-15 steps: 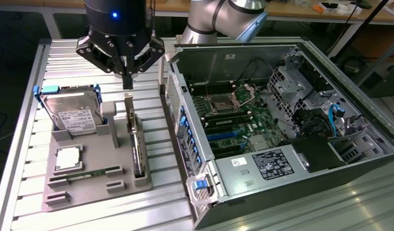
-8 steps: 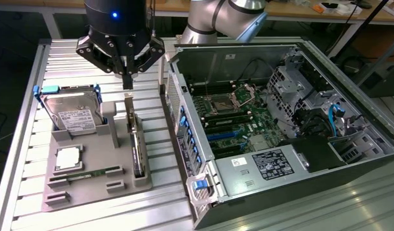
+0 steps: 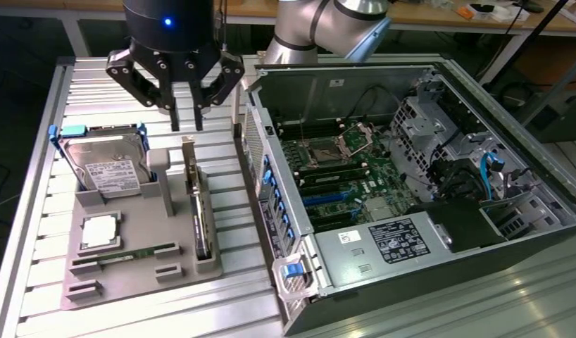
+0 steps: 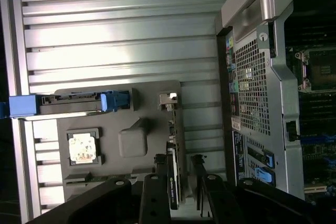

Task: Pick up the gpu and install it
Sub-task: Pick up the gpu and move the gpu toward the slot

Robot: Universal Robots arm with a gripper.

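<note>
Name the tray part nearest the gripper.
The gpu, the thin card standing on edge below the gripper; hard drive, processor and RAM stick sit farther off.

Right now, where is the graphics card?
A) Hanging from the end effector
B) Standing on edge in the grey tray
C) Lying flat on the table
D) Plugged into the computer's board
B: the graphics card stands on its edge in a slot of the grey tray, with the end effector just above it and not lifting it.

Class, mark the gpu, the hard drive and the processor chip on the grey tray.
gpu (image 3: 201, 225), exterior view, upper edge of the card.
hard drive (image 3: 110, 172), exterior view, its label.
processor chip (image 3: 100, 231), exterior view, its metal lid.
</note>
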